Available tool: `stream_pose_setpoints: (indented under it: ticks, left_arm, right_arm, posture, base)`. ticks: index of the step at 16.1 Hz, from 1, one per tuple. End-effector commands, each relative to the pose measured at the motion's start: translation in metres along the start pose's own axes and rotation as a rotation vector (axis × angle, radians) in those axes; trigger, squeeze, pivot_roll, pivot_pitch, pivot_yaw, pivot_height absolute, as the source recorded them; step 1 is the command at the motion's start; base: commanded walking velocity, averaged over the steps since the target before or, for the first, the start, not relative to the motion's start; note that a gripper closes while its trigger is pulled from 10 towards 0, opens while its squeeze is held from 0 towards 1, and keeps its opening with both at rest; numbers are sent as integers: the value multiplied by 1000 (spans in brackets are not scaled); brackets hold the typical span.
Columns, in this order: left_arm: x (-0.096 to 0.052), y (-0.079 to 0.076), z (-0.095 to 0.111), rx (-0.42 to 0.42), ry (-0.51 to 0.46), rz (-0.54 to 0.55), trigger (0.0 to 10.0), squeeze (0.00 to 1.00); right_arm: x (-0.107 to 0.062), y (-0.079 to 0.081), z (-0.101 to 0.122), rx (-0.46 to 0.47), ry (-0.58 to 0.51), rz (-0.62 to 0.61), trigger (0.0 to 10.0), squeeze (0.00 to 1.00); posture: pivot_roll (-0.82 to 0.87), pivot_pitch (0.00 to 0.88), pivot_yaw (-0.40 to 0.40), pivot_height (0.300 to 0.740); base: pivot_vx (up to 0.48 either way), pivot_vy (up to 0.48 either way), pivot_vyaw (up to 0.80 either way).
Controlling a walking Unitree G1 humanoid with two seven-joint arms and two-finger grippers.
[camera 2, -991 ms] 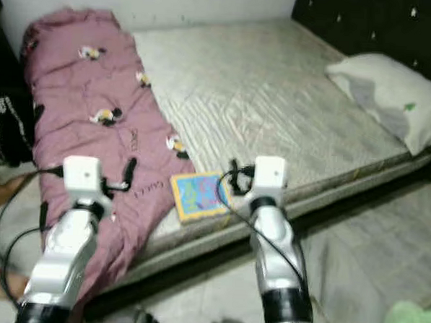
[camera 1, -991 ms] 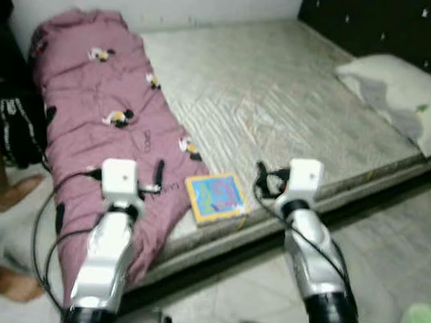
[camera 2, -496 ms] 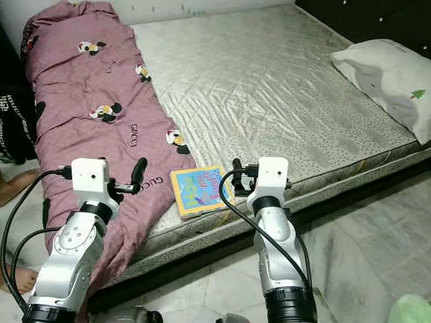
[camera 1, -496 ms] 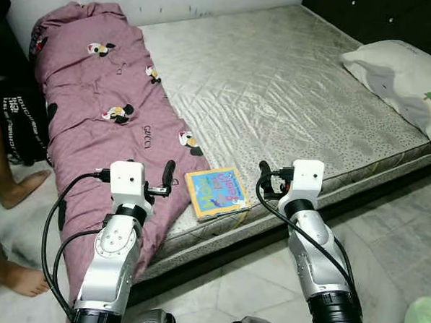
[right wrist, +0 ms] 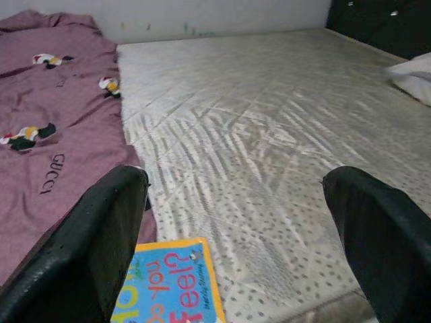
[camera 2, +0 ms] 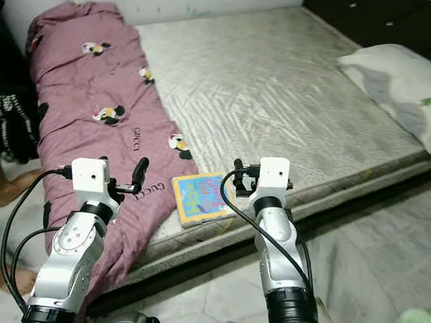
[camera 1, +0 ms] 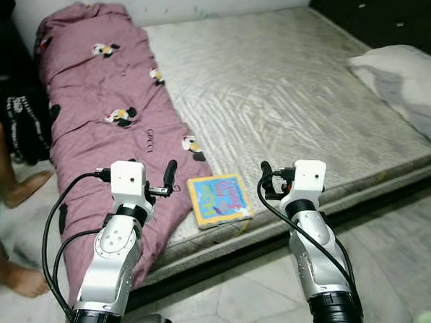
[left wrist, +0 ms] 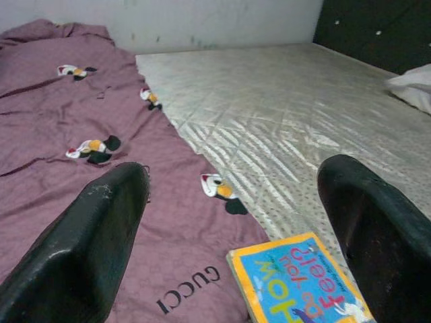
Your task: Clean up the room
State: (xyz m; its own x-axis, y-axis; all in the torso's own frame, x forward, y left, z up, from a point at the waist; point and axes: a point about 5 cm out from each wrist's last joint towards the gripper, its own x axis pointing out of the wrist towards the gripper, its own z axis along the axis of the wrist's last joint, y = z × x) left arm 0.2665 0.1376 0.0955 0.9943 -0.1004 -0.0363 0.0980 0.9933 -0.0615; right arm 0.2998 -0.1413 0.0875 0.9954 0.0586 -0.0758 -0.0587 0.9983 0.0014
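Colourful children's book [camera 1: 219, 200] lying flat at the near edge of the bare mattress [camera 1: 292, 86], just beside a mauve blanket [camera 1: 105, 119], left claw [left wrist: 229, 249] and right claw [right wrist: 236, 249] wide open, empty, raised either side of the book, white pillow [camera 1: 411, 85] at far right.

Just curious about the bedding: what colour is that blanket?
The blanket is mauve-purple with small cartoon prints, clearest in the left wrist view.
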Motion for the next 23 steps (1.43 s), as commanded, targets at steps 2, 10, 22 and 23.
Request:
stream_pose_setpoints:
  ticks: [2, 10, 22, 23]
  left_arm:
    - [-1, 1, 2, -1, -8, -3, 10000, 0]
    - [-1, 5, 0, -15, -5, 43, 10000, 0]
    - [-3, 9, -3, 9, 8, 76, 10000, 0]
    - [-3, 9, -2, 10, 8, 76, 10000, 0]
  right_arm:
    - [1, 1, 3, -2, -5, 5, 10000, 0]
    - [1, 1, 3, -3, -7, 7, 10000, 0]
    - [-1, 3, 2, -4, -6, 19, 10000, 0]
    - [-1, 3, 2, -4, -6, 20, 10000, 0]
  posture:
    - [-37, 45, 2, 740]
    - [-35, 45, 3, 740]
    - [-36, 54, 0, 681]
    - [-37, 55, 1, 671]
  base:
    - [390, 0, 0]
    - [32, 0, 0]
    - [0, 0, 0]
    - [0, 0, 0]
